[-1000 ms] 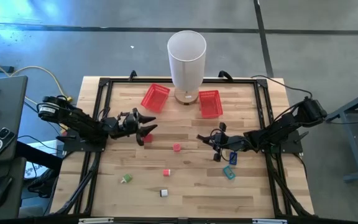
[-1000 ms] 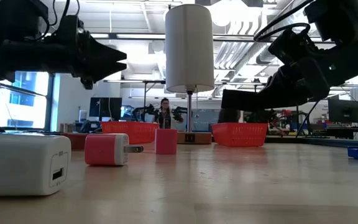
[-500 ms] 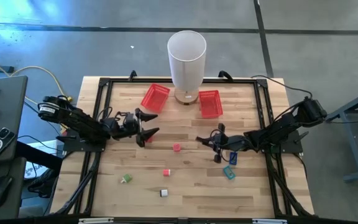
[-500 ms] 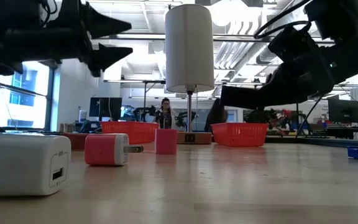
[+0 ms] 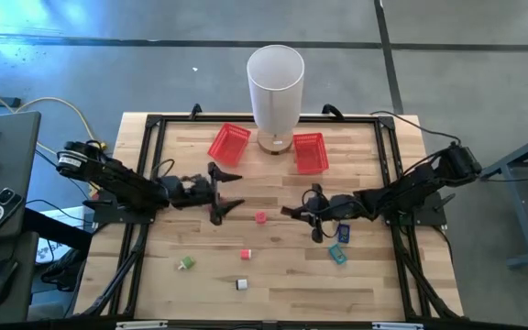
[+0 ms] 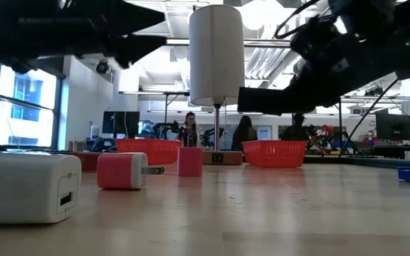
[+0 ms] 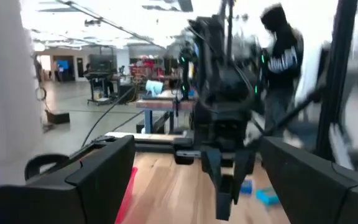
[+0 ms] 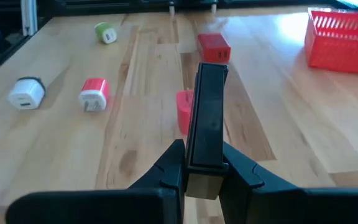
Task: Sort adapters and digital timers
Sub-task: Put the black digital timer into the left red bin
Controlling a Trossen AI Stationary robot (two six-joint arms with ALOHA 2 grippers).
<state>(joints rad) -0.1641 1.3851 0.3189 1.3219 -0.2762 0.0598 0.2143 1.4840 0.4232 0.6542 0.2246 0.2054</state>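
From above, the left gripper (image 5: 223, 192) sits over the table's left-middle with its fingers spread wide, nothing in them. The right gripper (image 5: 293, 211) is out over the middle, clamped on a flat black timer (image 5: 314, 213). Loose on the wood: a pink adapter (image 5: 261, 217), a red-and-white adapter (image 5: 246, 254), a green adapter (image 5: 187, 264), a white adapter (image 5: 242, 284), plus a couple of blue pieces (image 5: 338, 255) near the right arm. Two red baskets (image 5: 229, 143) sit at the far edge either side of a white lamp (image 5: 274, 87).

Low view: the white adapter (image 6: 27, 186) is huge up close, the red-and-white adapter (image 6: 122, 171) is beside it, and the pink adapter (image 6: 190, 161) stands upright farther back. People show in the room behind.

Left wrist view: its own fingers (image 7: 98, 177) are wide apart, and the right arm shows across the table.

Right wrist view: the timer (image 8: 207, 124) is pinched edge-on between the fingers, with the pink adapter (image 8: 184, 111) just behind it and a red block (image 8: 214, 47) beyond.
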